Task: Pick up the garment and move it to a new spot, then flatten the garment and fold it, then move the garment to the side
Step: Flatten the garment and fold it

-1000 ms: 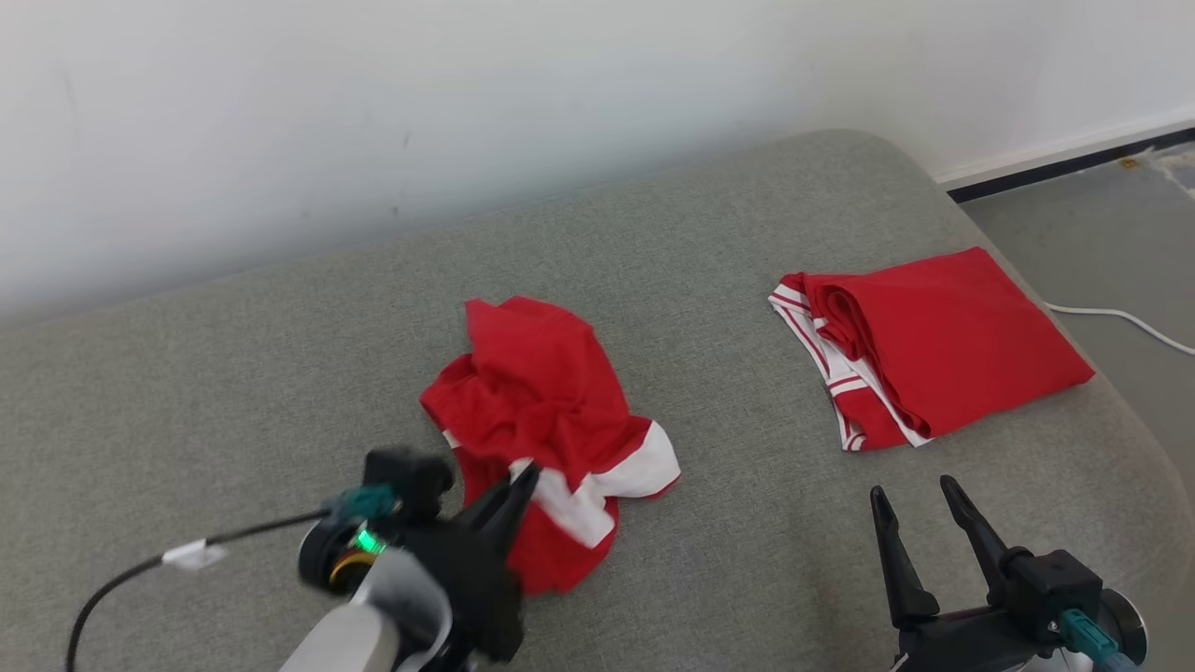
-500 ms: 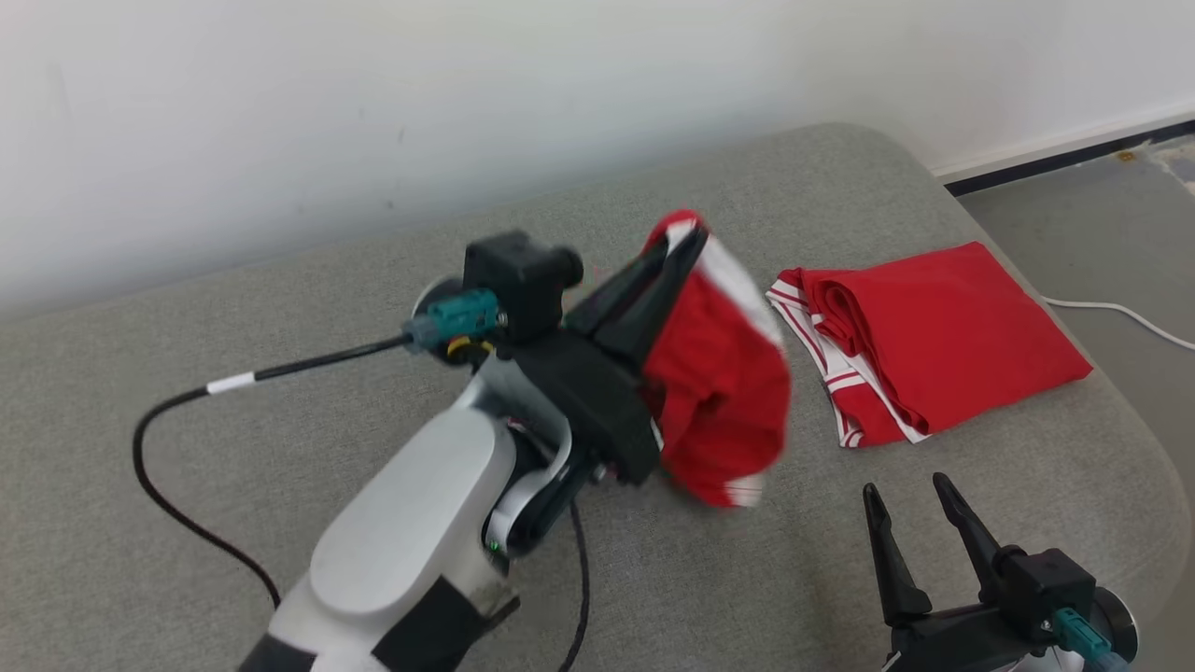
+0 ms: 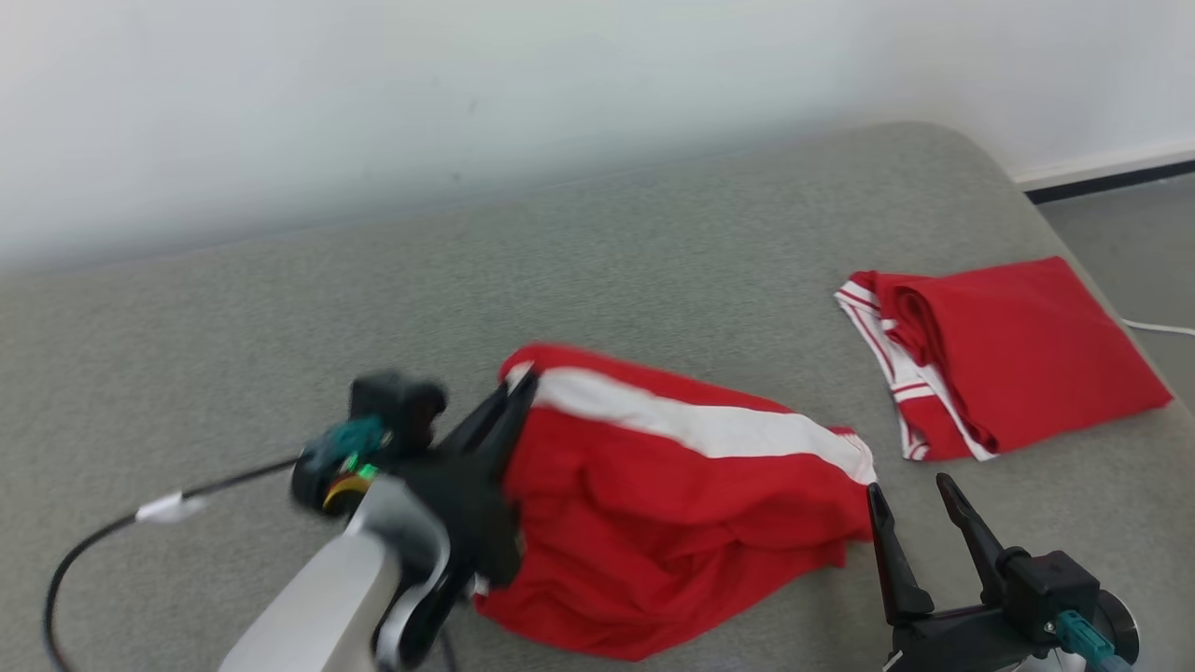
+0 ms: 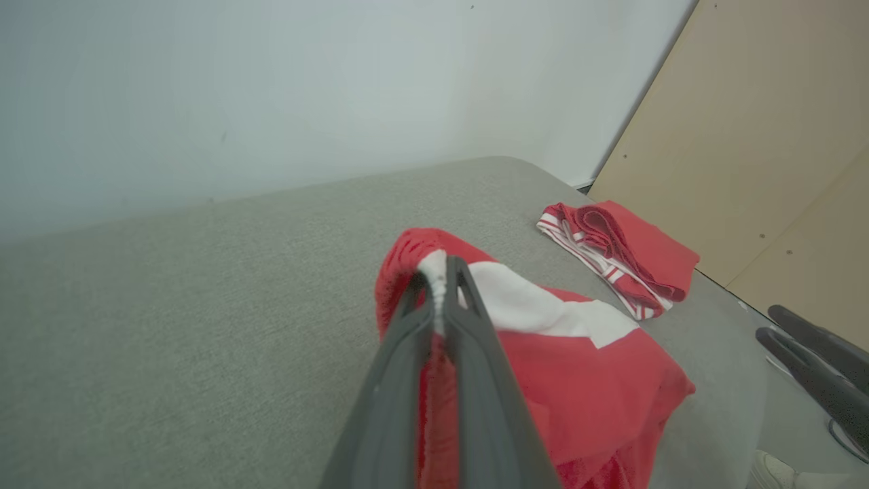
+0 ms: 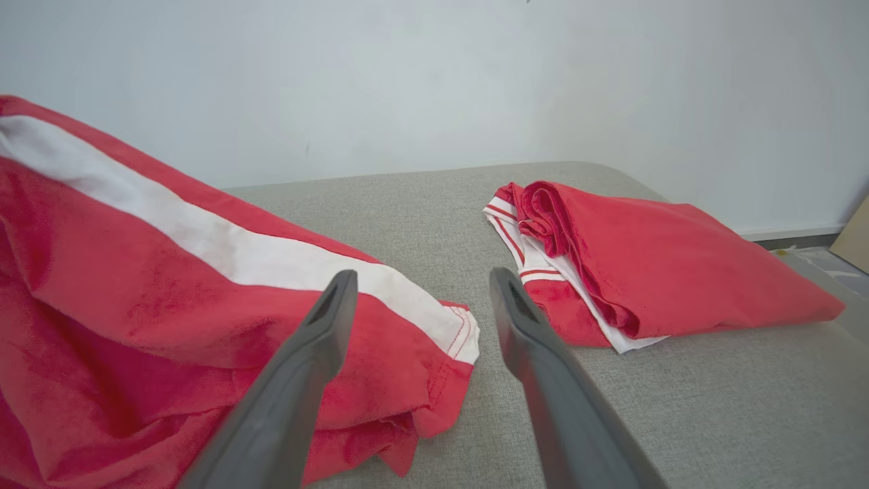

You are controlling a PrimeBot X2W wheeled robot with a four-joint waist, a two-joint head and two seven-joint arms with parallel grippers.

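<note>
The garment (image 3: 672, 504) is red cloth with a broad white band, spread loosely on the grey cushion (image 3: 280, 308) at the middle front. My left gripper (image 3: 523, 385) is shut on its upper left corner; in the left wrist view the fingertips (image 4: 438, 268) pinch the white band of the garment (image 4: 584, 380). My right gripper (image 3: 906, 495) stands open at the lower right, empty, just beside the garment's right end. In the right wrist view its two fingers (image 5: 326, 319) rise in front of the garment (image 5: 170, 292), apart from it.
A second red garment with white stripes (image 3: 1008, 355) lies folded at the cushion's right edge, also seen as a folded pile (image 5: 652, 265). A black cable (image 3: 93, 541) trails left from my left wrist. A white wall stands behind; floor and a white cord (image 3: 1158, 327) lie to the right.
My left gripper lifted the crumpled garment up and right, then brought it down toward the front, where it now lies spread out. The head camera shifted slightly. The right gripper moved slightly left.
</note>
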